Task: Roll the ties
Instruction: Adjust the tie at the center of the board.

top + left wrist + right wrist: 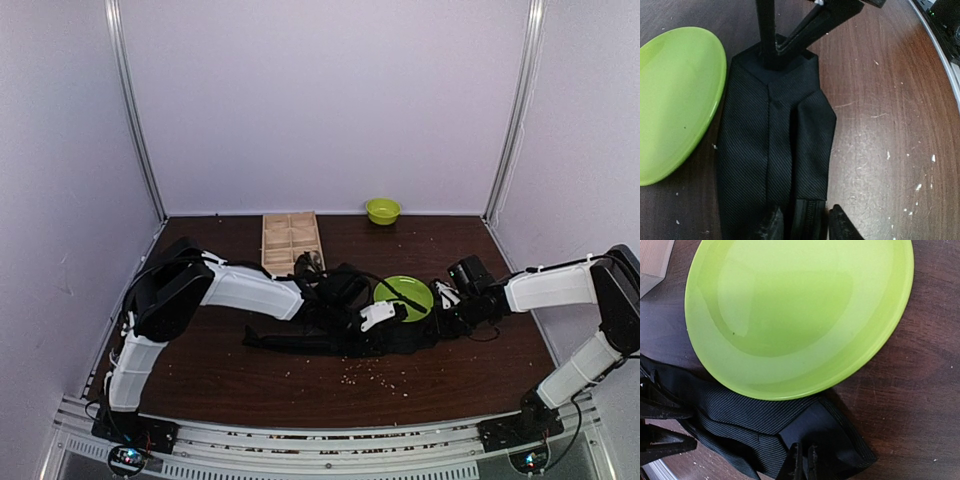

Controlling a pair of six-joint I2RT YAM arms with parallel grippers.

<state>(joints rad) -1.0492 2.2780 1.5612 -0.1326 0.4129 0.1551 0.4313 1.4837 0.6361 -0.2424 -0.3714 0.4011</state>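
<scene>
Starting at the left, our left claw (806, 222) has its jaws apart. They straddle one folded edge of the tie (755, 150), one finger on the cloth and the other on the bare table (880, 125) just beside it, and we see no firm clamp there. From this claw the tie runs straight ahead, its long axis in line with the claw's reach. It ends at its wide, pointed tip directly in front, where the right claw (803, 457) comes down with its fingers pinched together on the cloth. The green plate (790, 315) sits off the left claw's left side, its rim right against the tie's edge. We judge that the coming roll turns on that tip. The right claw is the nearer one and already holds it, so the roll would travel back along the axis toward the left claw, which could pin or guide the band. The top view gives what neither wrist camera does: the rest of the tie trails behind the left claw, stretched leftward across the table beneath the left forearm. It also shows a wooden tray (291, 240) and a small green bowl (382, 210) well beyond both claws. Both wrist views show the centre seam and the turned-in flap. Both wrist views show the smooth lining under the right claw's fingertips.
</scene>
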